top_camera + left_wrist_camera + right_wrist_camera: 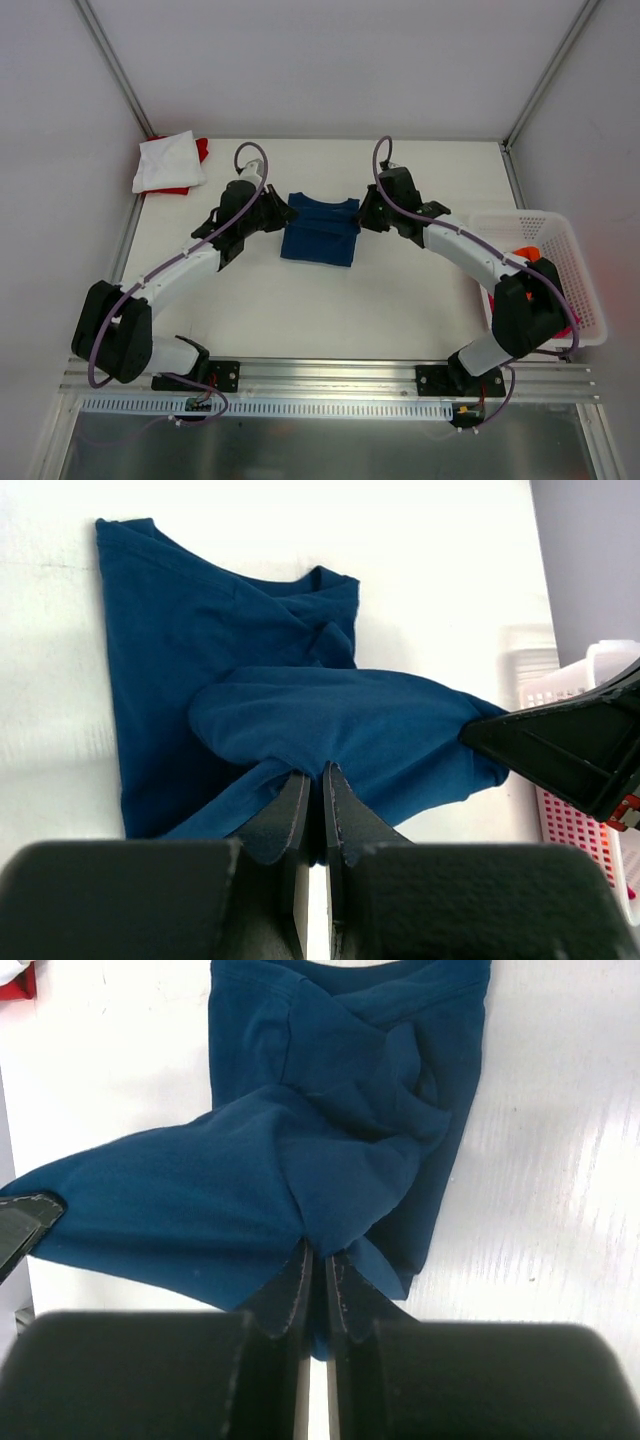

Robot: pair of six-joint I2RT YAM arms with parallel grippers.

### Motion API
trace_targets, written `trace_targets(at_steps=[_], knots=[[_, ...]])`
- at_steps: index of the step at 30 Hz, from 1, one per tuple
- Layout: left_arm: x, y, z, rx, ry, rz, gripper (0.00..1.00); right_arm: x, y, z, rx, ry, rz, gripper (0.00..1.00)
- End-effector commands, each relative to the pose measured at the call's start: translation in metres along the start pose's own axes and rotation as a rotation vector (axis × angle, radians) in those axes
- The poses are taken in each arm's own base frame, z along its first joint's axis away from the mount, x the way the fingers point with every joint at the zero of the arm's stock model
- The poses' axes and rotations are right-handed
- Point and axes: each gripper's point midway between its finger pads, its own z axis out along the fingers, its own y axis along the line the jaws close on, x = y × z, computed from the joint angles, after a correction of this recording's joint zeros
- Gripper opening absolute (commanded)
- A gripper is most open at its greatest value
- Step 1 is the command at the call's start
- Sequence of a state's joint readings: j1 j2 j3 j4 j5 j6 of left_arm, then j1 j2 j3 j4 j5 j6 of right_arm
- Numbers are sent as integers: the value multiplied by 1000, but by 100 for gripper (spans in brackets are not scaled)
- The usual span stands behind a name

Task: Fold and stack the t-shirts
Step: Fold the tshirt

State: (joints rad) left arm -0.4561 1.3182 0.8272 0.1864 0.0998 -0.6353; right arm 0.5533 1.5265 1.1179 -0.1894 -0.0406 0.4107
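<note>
A navy blue t-shirt (320, 232) lies mid-table with its collar toward the far side and its sides folded in. My left gripper (283, 213) is at its left edge and my right gripper (362, 215) at its right edge. In the left wrist view the left gripper (313, 780) is shut on a pinch of the navy cloth (330, 720). The right gripper (313, 1260) is likewise shut on the navy t-shirt (330, 1110). A raised band of cloth stretches between the two grippers above the flat part. No chest print shows.
A folded white t-shirt (165, 162) lies on a red one (202, 149) at the far left corner. The white lattice basket (568, 240) stands at the right edge with orange cloth (527, 252) inside. The table's left and right rails run close by.
</note>
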Motion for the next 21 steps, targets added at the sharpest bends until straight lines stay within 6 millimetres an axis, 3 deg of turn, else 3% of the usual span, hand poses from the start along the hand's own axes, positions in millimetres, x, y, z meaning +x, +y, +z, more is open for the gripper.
trace_targets(at_steps=[1,9,16,21], knots=[[-37,-13,9,57,-73,20,0,-21,0,4,-8,-7,-10,0],[-45,8,46,57,-25,-22,0,-31,-15,39,9,46,24,1],[-33,30,74,67,21,-55,0,-35,-25,60,24,72,40,1],[-27,35,92,98,47,-62,0,-34,-36,71,46,83,47,0]])
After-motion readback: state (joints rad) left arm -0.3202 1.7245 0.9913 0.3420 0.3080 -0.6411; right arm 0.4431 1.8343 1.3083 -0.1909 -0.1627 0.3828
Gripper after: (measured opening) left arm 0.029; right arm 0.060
